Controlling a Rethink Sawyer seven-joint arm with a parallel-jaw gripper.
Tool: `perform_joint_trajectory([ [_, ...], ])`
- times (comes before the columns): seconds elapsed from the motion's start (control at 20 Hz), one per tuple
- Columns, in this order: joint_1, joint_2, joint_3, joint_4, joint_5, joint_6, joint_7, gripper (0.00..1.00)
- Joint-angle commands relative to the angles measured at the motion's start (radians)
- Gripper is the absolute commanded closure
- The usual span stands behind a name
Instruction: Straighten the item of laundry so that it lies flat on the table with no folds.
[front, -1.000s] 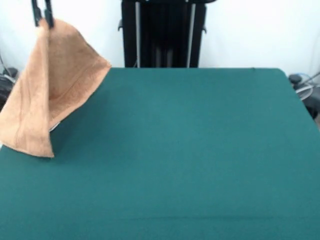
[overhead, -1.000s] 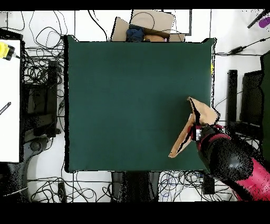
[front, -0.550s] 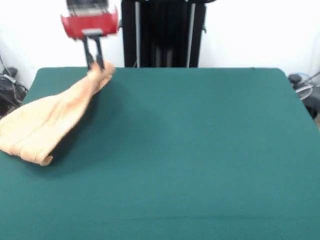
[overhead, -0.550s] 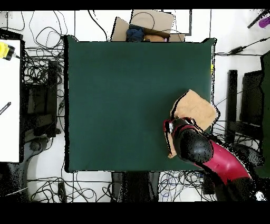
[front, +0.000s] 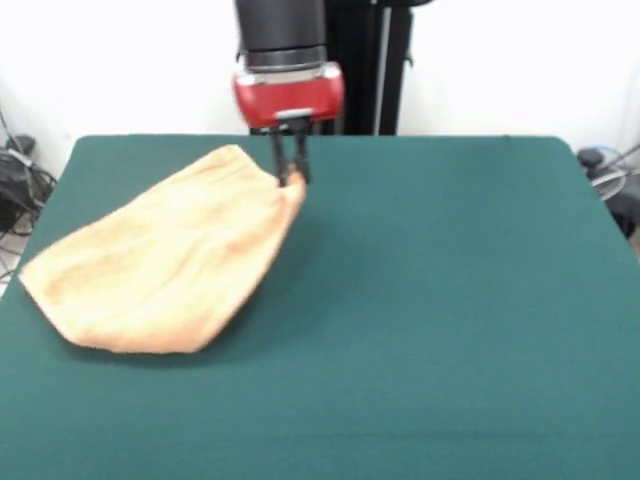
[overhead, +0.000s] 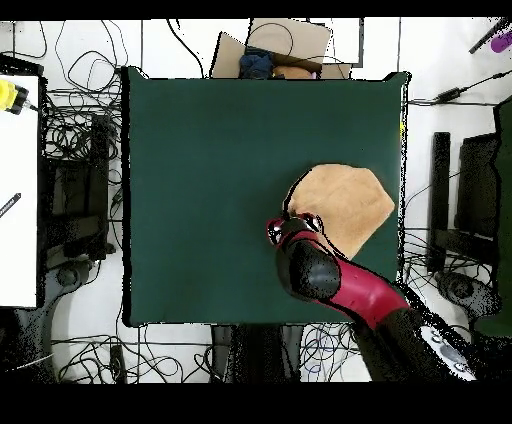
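The fingers (front: 291, 178) pinch one corner of the orange-tan terry-cloth towel (front: 165, 265), spread at nine o'clock on the dark green cloth counter (front: 450, 300). Step: dragging it flat. Next, probably more dragging.

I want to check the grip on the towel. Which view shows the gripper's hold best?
The front view: the gripper hangs in plain sight, shut on a corner of the towel. In the overhead view the gripper also shows at the towel's corner, along with the towel's spread on the table.
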Motion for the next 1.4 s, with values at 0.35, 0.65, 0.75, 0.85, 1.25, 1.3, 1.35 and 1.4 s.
perform_joint_trajectory([
  [0.35,0.303,-0.273,-0.050,0.192,0.324,0.088,0.536,1.00],
  [0.65,0.406,-0.207,-0.059,0.185,0.385,-0.012,0.594,1.00],
  [0.75,0.412,-0.192,-0.055,0.199,0.364,-0.064,0.623,1.00],
  [0.85,0.441,-0.209,-0.073,0.203,0.367,-0.050,0.644,1.00],
  [1.25,0.441,-0.229,-0.090,0.212,0.303,-0.024,0.681,1.00],
  [1.3,0.439,-0.238,-0.094,0.214,0.300,-0.012,0.678,1.00],
  [1.35,0.435,-0.248,-0.099,0.209,0.297,0.004,0.667,1.00],
  [1.4,0.436,-0.253,-0.104,0.211,0.296,0.008,0.665,1.00],
])
